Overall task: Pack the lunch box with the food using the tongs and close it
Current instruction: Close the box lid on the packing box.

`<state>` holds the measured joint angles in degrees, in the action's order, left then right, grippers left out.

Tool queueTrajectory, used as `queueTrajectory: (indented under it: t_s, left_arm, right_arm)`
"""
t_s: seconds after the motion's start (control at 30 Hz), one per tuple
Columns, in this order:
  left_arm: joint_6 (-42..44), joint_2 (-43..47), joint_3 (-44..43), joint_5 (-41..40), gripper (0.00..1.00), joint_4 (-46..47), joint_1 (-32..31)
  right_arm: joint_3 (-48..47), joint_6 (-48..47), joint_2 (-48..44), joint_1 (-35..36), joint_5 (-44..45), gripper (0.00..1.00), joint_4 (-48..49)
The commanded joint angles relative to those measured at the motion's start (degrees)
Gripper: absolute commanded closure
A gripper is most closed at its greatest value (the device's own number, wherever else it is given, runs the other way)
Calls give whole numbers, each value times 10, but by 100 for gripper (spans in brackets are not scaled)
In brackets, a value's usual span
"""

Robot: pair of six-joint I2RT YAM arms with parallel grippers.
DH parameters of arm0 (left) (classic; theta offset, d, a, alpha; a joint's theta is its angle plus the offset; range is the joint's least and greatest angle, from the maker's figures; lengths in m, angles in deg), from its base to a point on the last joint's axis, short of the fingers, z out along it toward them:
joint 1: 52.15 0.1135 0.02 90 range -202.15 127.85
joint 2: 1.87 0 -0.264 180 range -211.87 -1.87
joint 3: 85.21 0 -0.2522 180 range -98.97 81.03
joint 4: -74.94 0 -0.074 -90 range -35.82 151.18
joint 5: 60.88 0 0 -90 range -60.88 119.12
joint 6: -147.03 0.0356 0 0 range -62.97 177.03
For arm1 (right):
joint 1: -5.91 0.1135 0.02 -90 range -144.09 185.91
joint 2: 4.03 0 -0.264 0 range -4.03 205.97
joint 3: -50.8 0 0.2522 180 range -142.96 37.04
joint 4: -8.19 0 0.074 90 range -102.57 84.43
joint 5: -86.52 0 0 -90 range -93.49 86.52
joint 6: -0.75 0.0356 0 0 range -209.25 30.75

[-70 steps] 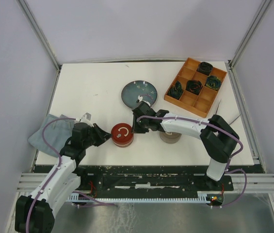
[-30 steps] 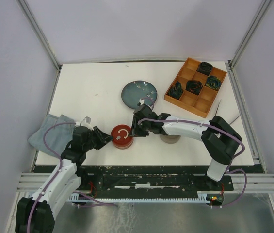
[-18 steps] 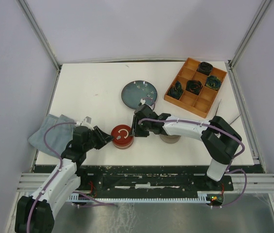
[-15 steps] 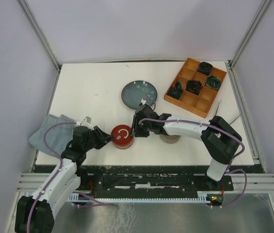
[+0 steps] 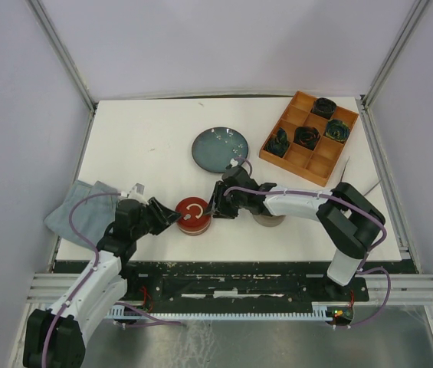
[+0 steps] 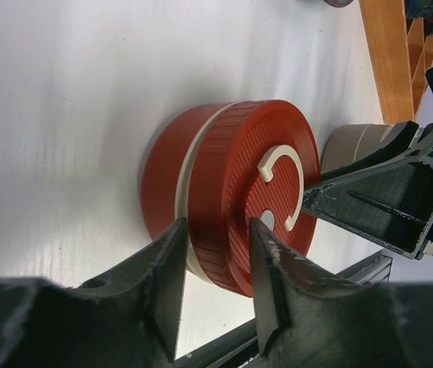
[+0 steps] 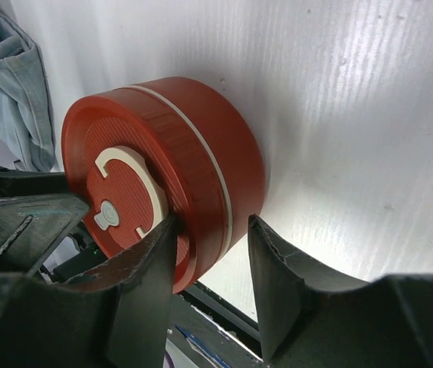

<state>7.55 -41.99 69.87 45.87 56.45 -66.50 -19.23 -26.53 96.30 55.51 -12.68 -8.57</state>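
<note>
- My left pincer [image 6: 218, 226] straddles the rim of the red lid [image 6: 254, 192], jaws narrow. I cannot tell whether they pinch it. If they do, pulling away could tip the lunch box [image 5: 192, 215] towards me.
- My right pincer [image 7: 213, 224] stands half wide across the opposite edge, one finger clear of the base and the other touching the lid face. Dragging sideways could shove the box.
- The lid looks seated, but a half-locked seam could pop.
- My two pincers nearly meet across the box, so a careless retreat could knock them together.

A blue-grey plate [image 5: 219, 148] lies on the white worktop [image 5: 147, 138]. To the right of it, an orange divided tray [image 5: 325, 153] holds dark green rosettes [image 5: 306, 136]. A grey-blue cloth [image 5: 74, 207] lies at the left edge.
</note>
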Motion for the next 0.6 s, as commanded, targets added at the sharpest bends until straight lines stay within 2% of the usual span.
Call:
queueTrajectory:
  t_s: [0.0, 0.03, 0.17, 0.33, 0.43, 0.57]
  left_arm:
    - [-23, 0, 26, 10, 63, -38, -8]
    - [-24, 5, 26, 10, 66, -37, -8]
    - [-16, 23, 6, 14, 66, -47, -8]
    - [-16, 30, -13, -4, 62, -74, -9]
    - [-18, 37, -17, -11, 56, -77, -8]
    - [-15, 43, -34, -8, 67, -68, -8]
  right_arm:
    - [20, -14, 35, 15, 3, 52, -18]
    - [18, -19, 30, 16, 7, 52, -23]
    - [14, -43, 9, 15, 16, 51, -27]
    - [-1, -56, -4, 15, 18, 50, -42]
    - [-4, -62, -11, 15, 20, 51, -39]
    - [-21, -78, -13, 15, 24, 55, -55]
